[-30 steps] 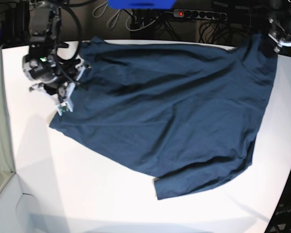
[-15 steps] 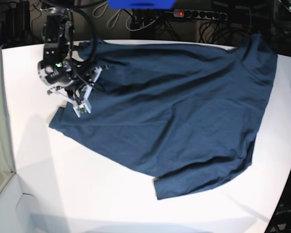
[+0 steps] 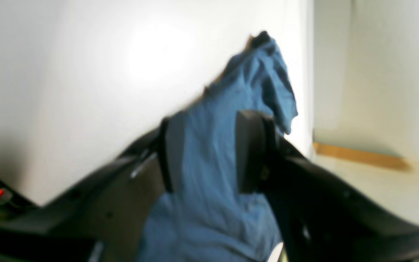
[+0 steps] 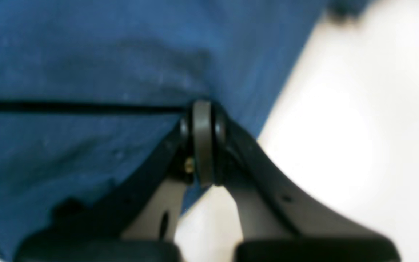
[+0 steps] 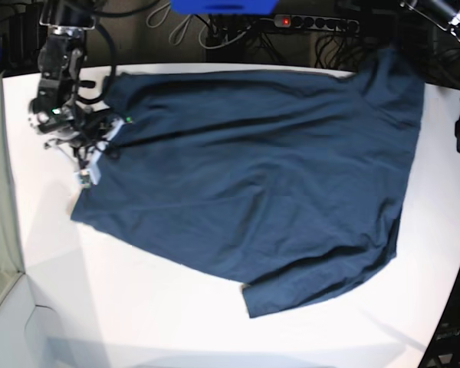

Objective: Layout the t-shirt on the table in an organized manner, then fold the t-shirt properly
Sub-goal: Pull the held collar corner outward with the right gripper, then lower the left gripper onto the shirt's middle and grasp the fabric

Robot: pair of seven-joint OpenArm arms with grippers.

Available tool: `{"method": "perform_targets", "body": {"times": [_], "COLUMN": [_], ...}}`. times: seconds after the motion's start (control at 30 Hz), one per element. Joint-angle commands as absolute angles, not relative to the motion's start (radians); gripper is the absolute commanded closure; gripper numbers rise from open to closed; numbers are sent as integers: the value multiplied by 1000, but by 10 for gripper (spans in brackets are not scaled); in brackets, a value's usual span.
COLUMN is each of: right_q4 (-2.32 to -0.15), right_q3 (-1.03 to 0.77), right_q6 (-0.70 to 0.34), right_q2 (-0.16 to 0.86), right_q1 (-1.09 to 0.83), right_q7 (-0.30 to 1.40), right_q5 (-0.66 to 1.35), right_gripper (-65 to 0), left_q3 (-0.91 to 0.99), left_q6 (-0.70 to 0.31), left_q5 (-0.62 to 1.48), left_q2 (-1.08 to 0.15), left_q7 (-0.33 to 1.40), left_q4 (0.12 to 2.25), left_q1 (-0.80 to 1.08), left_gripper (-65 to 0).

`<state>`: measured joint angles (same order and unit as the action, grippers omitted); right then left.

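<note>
The t-shirt (image 5: 253, 176) is lying spread across the table (image 5: 138, 307). At left of the base view, the right gripper (image 4: 202, 120) is pinching its edge with fingers together. In the left wrist view's centre, the left gripper (image 3: 206, 153) is part open and empty above the cloth.

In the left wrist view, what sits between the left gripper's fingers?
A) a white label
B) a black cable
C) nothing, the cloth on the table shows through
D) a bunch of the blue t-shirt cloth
C: the left gripper has nothing between its fingers, the cloth lying beyond them on the white table.
</note>
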<state>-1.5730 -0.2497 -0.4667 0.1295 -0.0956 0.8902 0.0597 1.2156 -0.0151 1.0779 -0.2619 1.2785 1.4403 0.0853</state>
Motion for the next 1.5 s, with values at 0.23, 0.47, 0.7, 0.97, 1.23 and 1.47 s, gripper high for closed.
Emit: {"method": "perform_targets", "body": {"times": [0.23,0.47,0.7,0.97,1.23,1.47], "right_q4": [-1575,-1750,-1971,-1997,-1997,-1997], "right_q3": [-418,-472,-390,-308,-314,-312], "right_q6": [-450,-450,-452,-452,-452,-452], "right_q2": [219,183,122,71,71,71], "right_q1": [2,-2,-64,-134,-140,-142], "right_q7": [967,983,1089,1121,1121,1122], "right_q5": [1,5,5,5,5,5], "right_gripper": [0,0,0,0,0,0], "left_q3": [1218,1036,872,572,418,285], "left_q6": [-2,-4,-2,4,-1,-4], "left_q5": [1129,1129,1125,1119,911,780], "left_q2": [-280,-269,-223,-225,-222,-222], "left_q7": [1283,1276,1259,972,769,684], "left_q4": [1454,1454,1454,1442,1442,1425], "left_q1": [77,73,53,56,50,44], "left_gripper": [-234,-246,-462,-497,-430,-323]}}
